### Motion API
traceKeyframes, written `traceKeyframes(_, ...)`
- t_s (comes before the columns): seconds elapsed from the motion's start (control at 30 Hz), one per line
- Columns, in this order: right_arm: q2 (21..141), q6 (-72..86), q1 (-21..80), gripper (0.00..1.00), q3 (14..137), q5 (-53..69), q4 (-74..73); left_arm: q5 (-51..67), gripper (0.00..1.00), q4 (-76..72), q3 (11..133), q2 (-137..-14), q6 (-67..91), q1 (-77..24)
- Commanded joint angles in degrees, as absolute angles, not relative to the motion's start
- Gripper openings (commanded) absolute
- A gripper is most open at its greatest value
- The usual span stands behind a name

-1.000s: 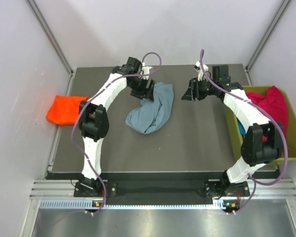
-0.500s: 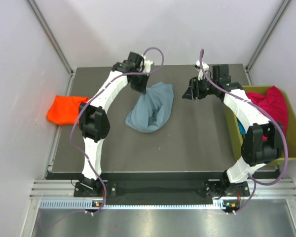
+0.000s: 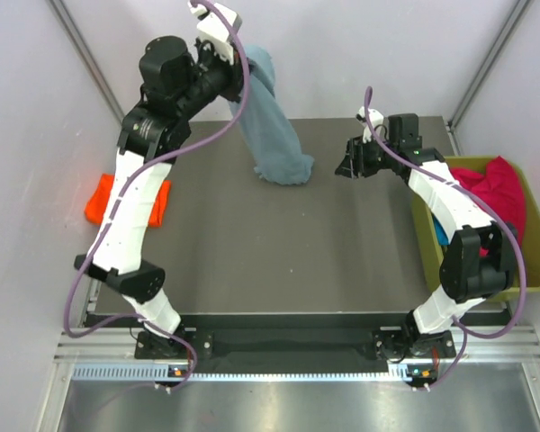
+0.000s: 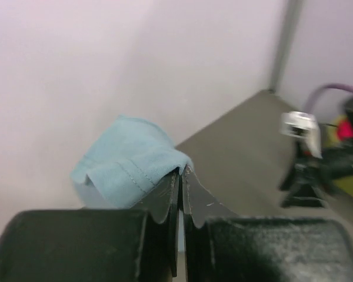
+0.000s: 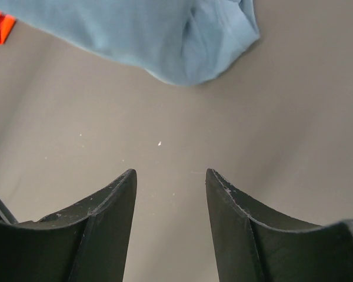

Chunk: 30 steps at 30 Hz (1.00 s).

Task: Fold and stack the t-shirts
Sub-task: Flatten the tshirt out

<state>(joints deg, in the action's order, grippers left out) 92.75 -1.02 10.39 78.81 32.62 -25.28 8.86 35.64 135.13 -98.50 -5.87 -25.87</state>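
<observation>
Left gripper (image 4: 180, 170) pinched shut on the grey-blue t-shirt (image 3: 274, 135), hanging high over the far side of the table (image 3: 252, 270), right gripper (image 5: 170, 173) part-open and empty nearby, best catch a dangling corner and spread it flat

The left arm (image 3: 130, 200) and right arm (image 3: 436, 193) share white link shells and bulky black joint housings. A thin purple cable (image 3: 369, 101) loops along each. Both grippers have matte black, tapered fingers.
</observation>
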Motion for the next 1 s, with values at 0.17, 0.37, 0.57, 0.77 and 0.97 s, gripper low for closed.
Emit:
traceKeyframes(0.17, 89.6, -2.9, 11.2, 0.51, 77.7, 30.6, -23.6, 18.8, 0.01, 39.6, 118.3, -85.5, -2.4, -31.0)
traceKeyframes(0.37, 91.6, 1.8, 9.2, 0.52, 81.6, 21.6, -22.9, 19.1, 0.00, 38.4, 129.1, -95.6, -8.5, -31.4)
traceKeyframes(0.57, 92.7, 11.2, -5.4, 0.54, 91.9, 19.9, -19.6, 14.4, 0.00, 34.5, 141.8, -112.0, -8.7, -34.3)
traceKeyframes(0.77, 89.0, 15.2, -19.4, 0.56, 92.0, 20.6, -19.5, 10.4, 0.00, 22.3, 147.7, -113.9, -15.9, -44.5)
traceKeyframes(0.97, 85.4, 17.8, -23.0, 0.55, 83.0, 25.6, -18.5, 4.2, 0.01, 21.3, 142.8, -105.7, -18.3, -46.1)
